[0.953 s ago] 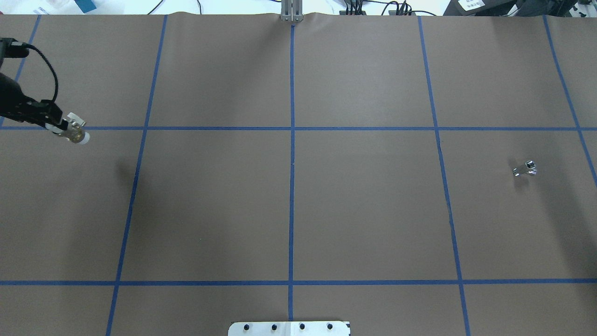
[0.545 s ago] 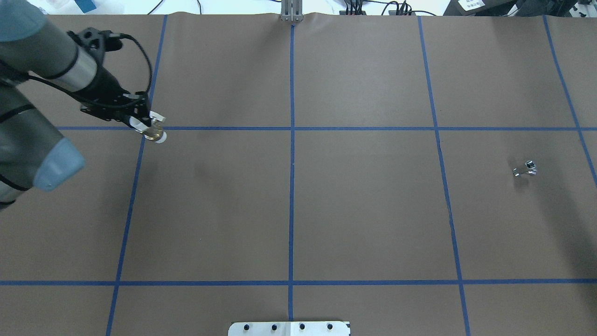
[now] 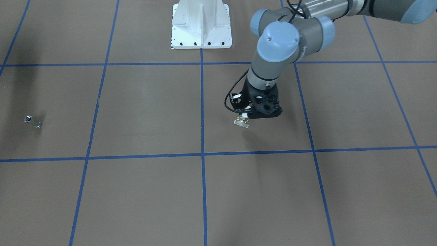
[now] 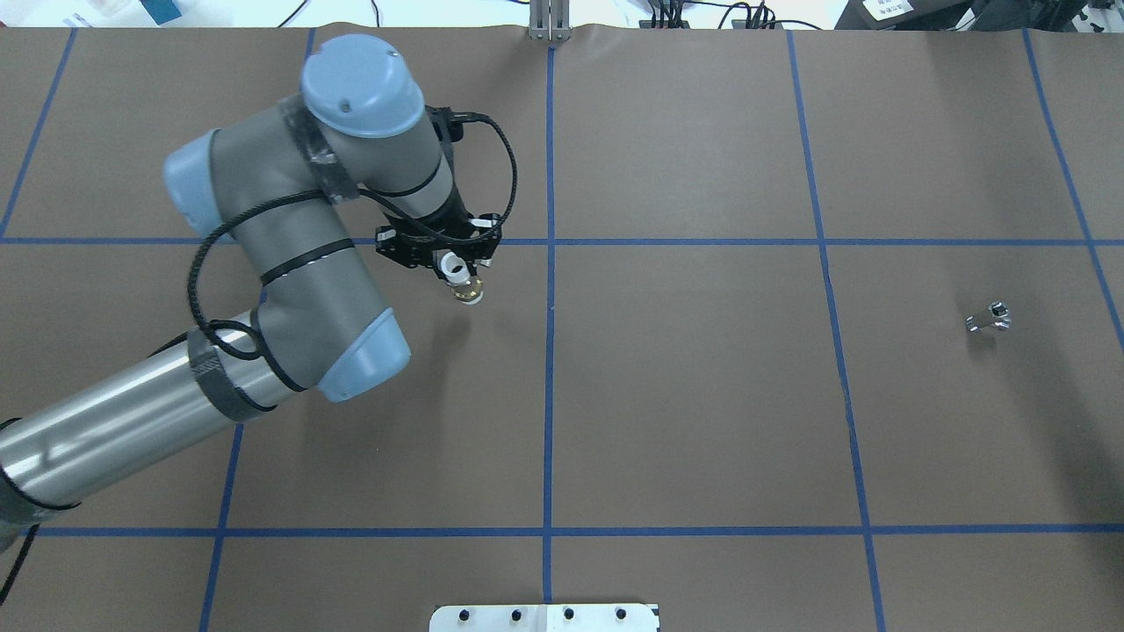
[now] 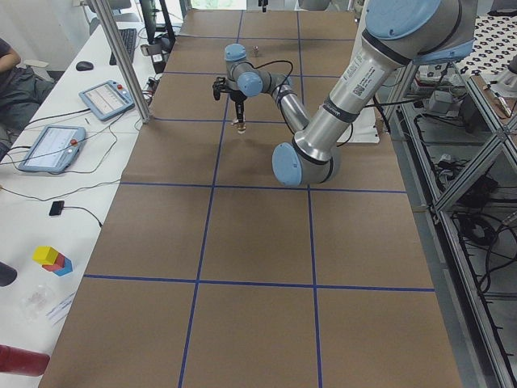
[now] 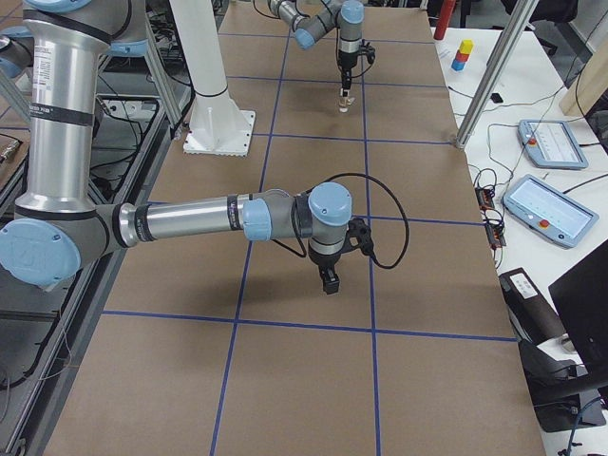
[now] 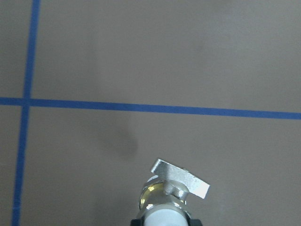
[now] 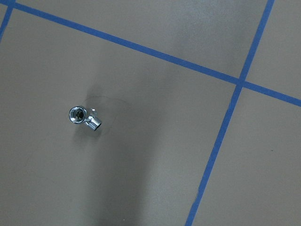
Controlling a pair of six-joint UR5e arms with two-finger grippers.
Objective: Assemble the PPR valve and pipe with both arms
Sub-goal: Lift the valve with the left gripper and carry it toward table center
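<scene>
My left gripper is shut on the PPR valve, which has a white collar, a brass middle and a pale tab. It holds the valve above the brown table, just left of the centre line. The valve also shows in the front view and in the left wrist view. The pipe, a small shiny silver piece, lies alone at the table's right. It also shows in the front view and in the right wrist view. My right gripper shows only in the exterior right view, raised over the table; it is open.
The white bolted pedestal stands at the table's near edge. An aluminium post rises at the far edge. Blue tape lines grid the brown cover. Tablets and cables lie on the operators' bench beyond the table.
My left arm has swung from the table's left edge towards the centre line, carrying the valve. The pipe has not moved.
</scene>
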